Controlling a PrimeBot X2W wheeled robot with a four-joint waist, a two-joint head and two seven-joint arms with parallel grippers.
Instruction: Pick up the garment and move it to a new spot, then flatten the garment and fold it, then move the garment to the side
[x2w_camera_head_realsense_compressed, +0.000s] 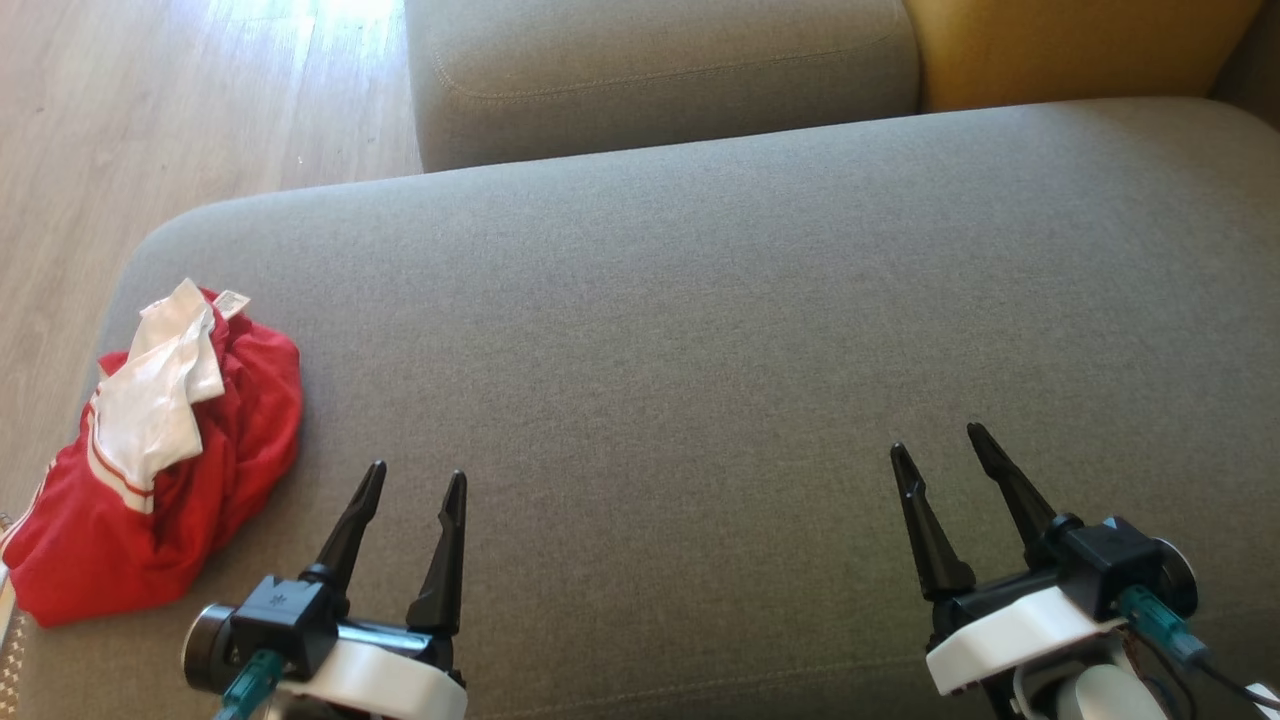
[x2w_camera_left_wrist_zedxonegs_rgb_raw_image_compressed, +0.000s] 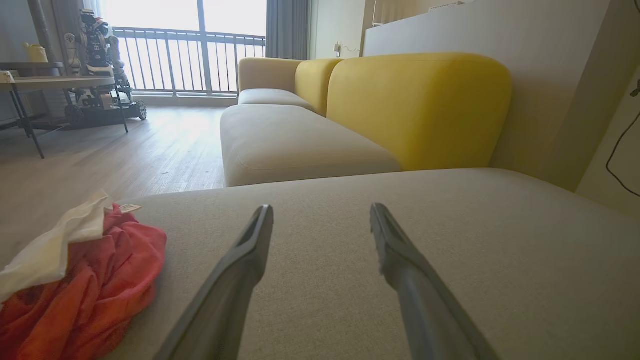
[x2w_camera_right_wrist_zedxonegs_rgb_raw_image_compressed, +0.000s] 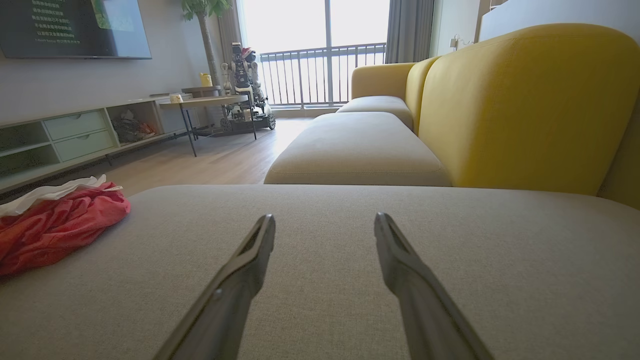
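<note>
A crumpled red garment (x2w_camera_head_realsense_compressed: 160, 470) with white trim and a white inner part lies bunched at the left edge of the grey sofa cushion (x2w_camera_head_realsense_compressed: 700, 330). The left wrist view has the garment (x2w_camera_left_wrist_zedxonegs_rgb_raw_image_compressed: 85, 295) at its lower left, and the right wrist view has the garment (x2w_camera_right_wrist_zedxonegs_rgb_raw_image_compressed: 55, 225) at its far left. My left gripper (x2w_camera_head_realsense_compressed: 415, 478) hovers low over the cushion just right of the garment, open with nothing between its fingers. Far to the right, my right gripper (x2w_camera_head_realsense_compressed: 935, 440) is open and empty too, over bare cushion.
A second grey seat cushion (x2w_camera_head_realsense_compressed: 660, 70) lies beyond, with a yellow backrest (x2w_camera_head_realsense_compressed: 1080, 45) at the right. Wooden floor (x2w_camera_head_realsense_compressed: 150, 120) runs along the left. Farther off stand a low table (x2w_camera_right_wrist_zedxonegs_rgb_raw_image_compressed: 210, 102), a wheeled robot (x2w_camera_right_wrist_zedxonegs_rgb_raw_image_compressed: 245, 90) and a media shelf (x2w_camera_right_wrist_zedxonegs_rgb_raw_image_compressed: 75, 135).
</note>
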